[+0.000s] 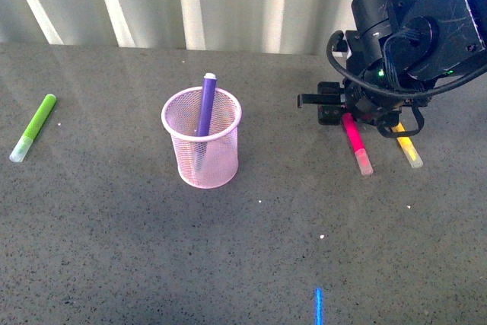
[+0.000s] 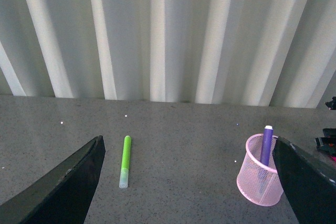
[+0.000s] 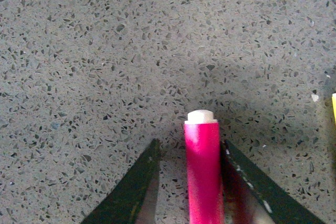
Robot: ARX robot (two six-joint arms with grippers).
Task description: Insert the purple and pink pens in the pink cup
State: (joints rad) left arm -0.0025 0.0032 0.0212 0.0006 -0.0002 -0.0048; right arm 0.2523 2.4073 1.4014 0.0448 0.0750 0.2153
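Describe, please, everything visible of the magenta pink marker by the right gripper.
This short, thick, plastic-looking magenta marker lies flat on the speckled grey tabletop, translucent cap towards the camera. The right wrist view shows a whitish plug end. The right gripper straddles it, jaws open, a gap on one side. A yellow marker lies alongside, apart.

I see a grey table (image 1: 114, 249) speckled with dark and pale chips, and one short bright blue line (image 1: 318, 304) on it. The wall (image 1: 228, 5) is banded in vertical white and grey. The pink cup (image 1: 202, 142) is light pink, with a fine mesh pattern. The purple pen (image 1: 206, 104) is deep violet with a white end. The pink pen (image 1: 354, 141) is hot magenta, its cap paler. The yellow marker (image 1: 409, 148) and lime green marker (image 1: 35, 125) have pale caps too. The right arm (image 1: 411, 28) is black with a small green light (image 1: 380, 74). The left gripper (image 2: 188, 140) has dull black fingers (image 2: 63, 182).
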